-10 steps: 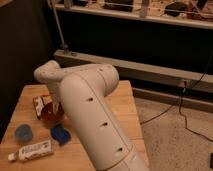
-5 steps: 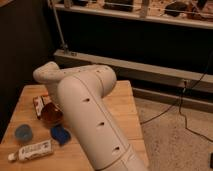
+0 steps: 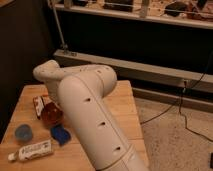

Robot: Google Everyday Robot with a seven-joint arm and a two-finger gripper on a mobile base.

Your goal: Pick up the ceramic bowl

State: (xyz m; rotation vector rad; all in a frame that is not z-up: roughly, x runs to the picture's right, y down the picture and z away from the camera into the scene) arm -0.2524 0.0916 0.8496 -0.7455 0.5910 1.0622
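Note:
The ceramic bowl (image 3: 50, 116), glossy orange-red with a darker rim, sits on the left part of the wooden table (image 3: 122, 107). My white arm (image 3: 87, 107) rises from the bottom of the view and bends left, then down towards the bowl. The gripper (image 3: 49, 103) is at the end of that arm, just above the bowl's far side. The arm hides most of it.
A small blue round cup (image 3: 23, 132) stands left of the bowl near the table's front. A dark blue flat object (image 3: 61, 134) lies just in front of the bowl. A white tube (image 3: 32, 150) lies at the front edge, and a red and white packet (image 3: 38, 104) left of the bowl. A dark shelf unit (image 3: 140, 40) and floor cables (image 3: 182, 107) are behind and to the right.

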